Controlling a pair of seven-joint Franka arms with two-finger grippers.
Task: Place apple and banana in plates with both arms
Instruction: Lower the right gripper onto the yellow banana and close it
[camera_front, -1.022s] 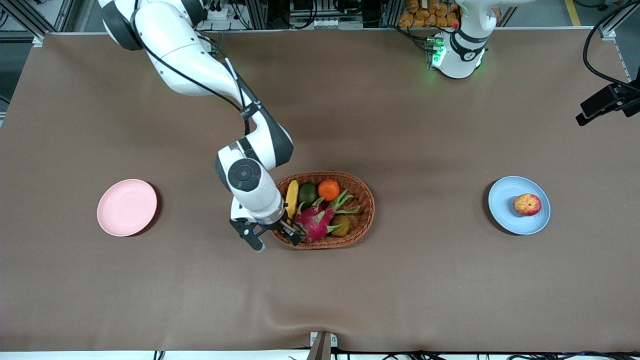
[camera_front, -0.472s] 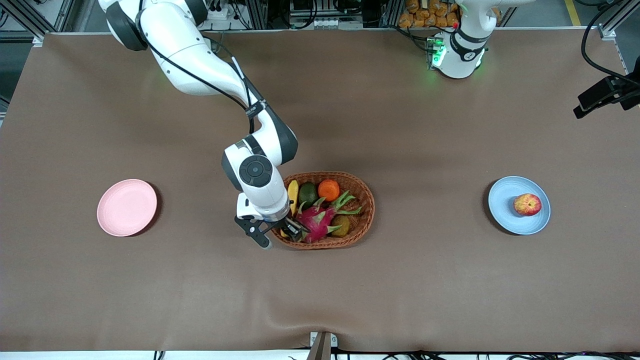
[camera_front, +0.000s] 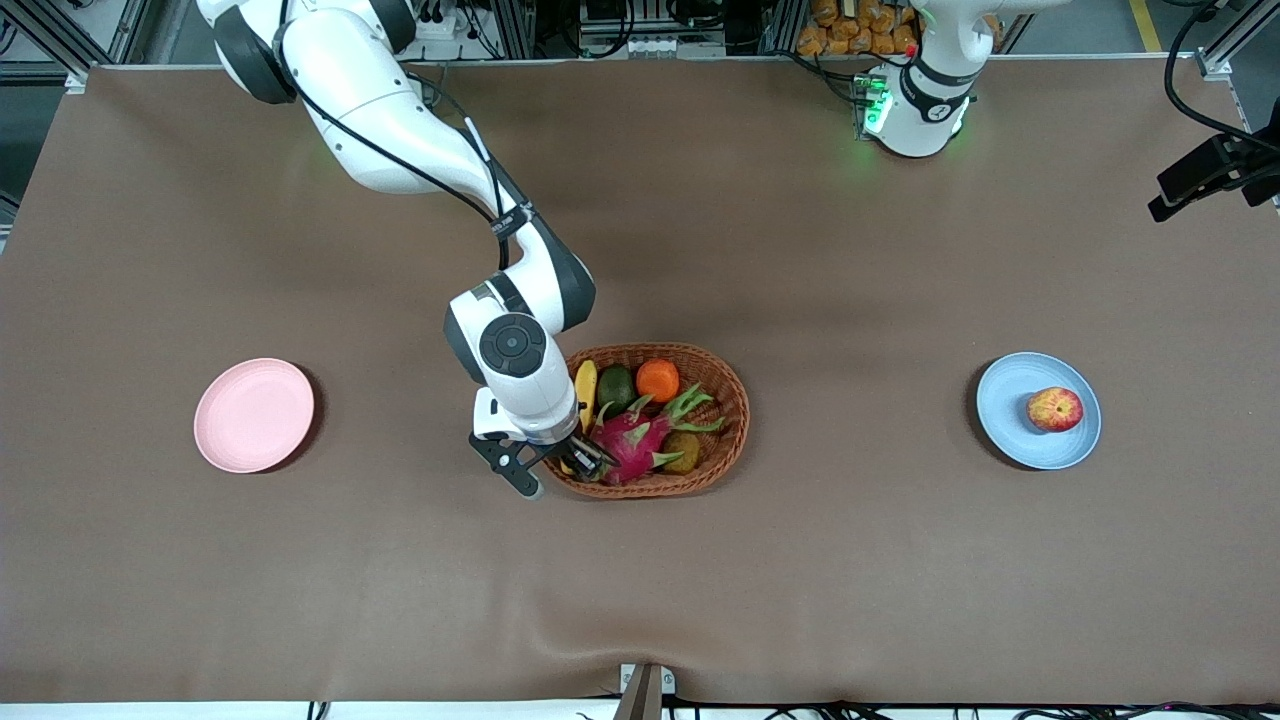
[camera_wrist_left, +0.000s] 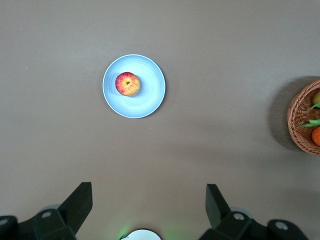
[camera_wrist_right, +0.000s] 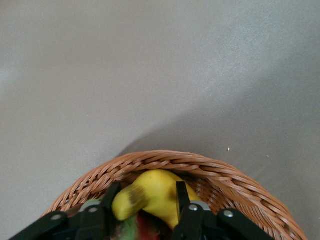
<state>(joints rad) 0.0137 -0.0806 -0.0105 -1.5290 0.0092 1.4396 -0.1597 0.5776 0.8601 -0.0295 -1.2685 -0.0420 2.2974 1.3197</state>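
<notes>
Right gripper (camera_front: 560, 465): we saw it down in the basket (camera_front: 728, 430) at the end toward the right arm, its fingers (camera_wrist_right: 181, 199) drawn in on either side of the banana (camera_wrist_right: 155, 196). In the right wrist view the fingers were still closing around the yellow skin, so we took it as no firm grip on the banana yet.
Banana: it lay in the basket along the wall toward the right arm's end, its dark-marked end near the rim. We saw no sign of it lifted clear of the other fruit.
Basket: oval wicker, mid-table, between the two plates. Beside the banana we saw an avocado (camera_front: 616, 386), an orange (camera_front: 658, 380), a dragon fruit (camera_front: 632, 444) and a brownish fruit (camera_front: 683, 451).
Apple (camera_front: 1055, 409): it sat on the blue plate (camera_front: 1008, 420), toward the left arm's end of the table, off the plate's middle.
Pink plate (camera_front: 253, 414): toward the right arm's end of the table, well apart from the basket, with nothing on it.
Left gripper (camera_wrist_left: 147, 207): we saw it held high over the bare table near its own base, fingers (camera_wrist_left: 80, 202) spread wide with nothing between them. The left arm waited there; its wrist view looked down on the apple, the blue plate and one end of the basket.
Table (camera_front: 640, 580): covered with a brown cloth.
</notes>
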